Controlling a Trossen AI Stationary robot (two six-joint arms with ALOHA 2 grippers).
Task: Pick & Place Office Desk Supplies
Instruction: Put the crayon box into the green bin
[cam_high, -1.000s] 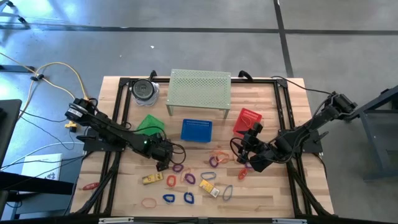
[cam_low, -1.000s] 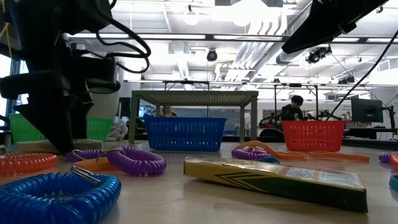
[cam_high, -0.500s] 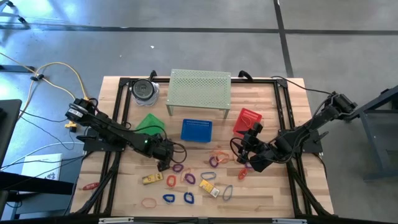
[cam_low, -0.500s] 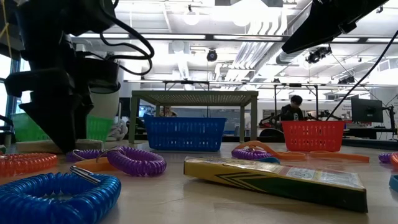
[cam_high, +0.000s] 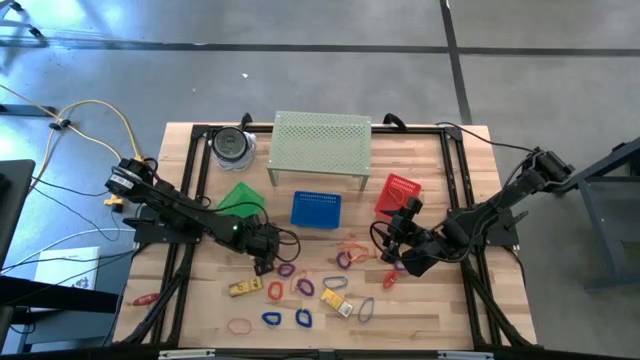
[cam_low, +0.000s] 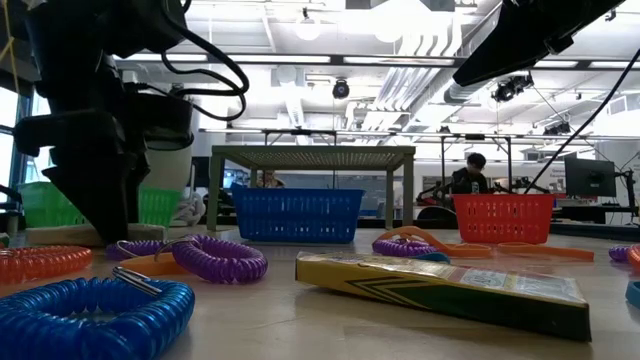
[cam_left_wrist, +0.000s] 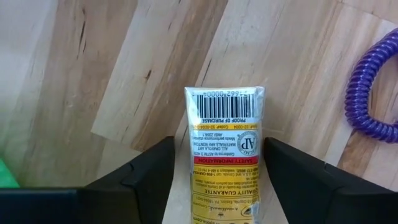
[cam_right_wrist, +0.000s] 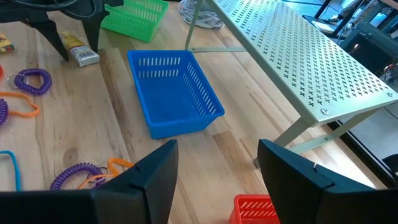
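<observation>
Left end effector (cam_left_wrist: 214, 180): I am seeing its two dark fingers (cam_left_wrist: 146, 171) straddling a small yellow pack (cam_left_wrist: 225, 146), with a gap on each side; not clamped, nothing lifted.
Yellow pack: I am judging it light and fairly stiff, a printed carton or wrapper with a barcode, maybe slick on its faces. I am planning to take it across the narrow width, on the long edges, near the middle.
Pack's place: it is lying flat on the bench (cam_high: 450, 310), left of centre, just in front of the green basket (cam_high: 243, 198).
Right end effector (cam_right_wrist: 217, 168): it is hanging spread and empty at centre-right, over the loose loops.
Coiled loops: the purple coil (cam_left_wrist: 372, 93) near the pack is looking soft and springy; I am expecting it to snag.
Left wrist view: only here am I reading the pack's label and the finger gaps.
High view: it is giving me the whole layout, blue basket (cam_high: 316, 210), red basket (cam_high: 398, 192), a second yellow box (cam_high: 243, 288).
Low view: it is showing that box (cam_low: 440, 285) lying flat among the coils.
</observation>
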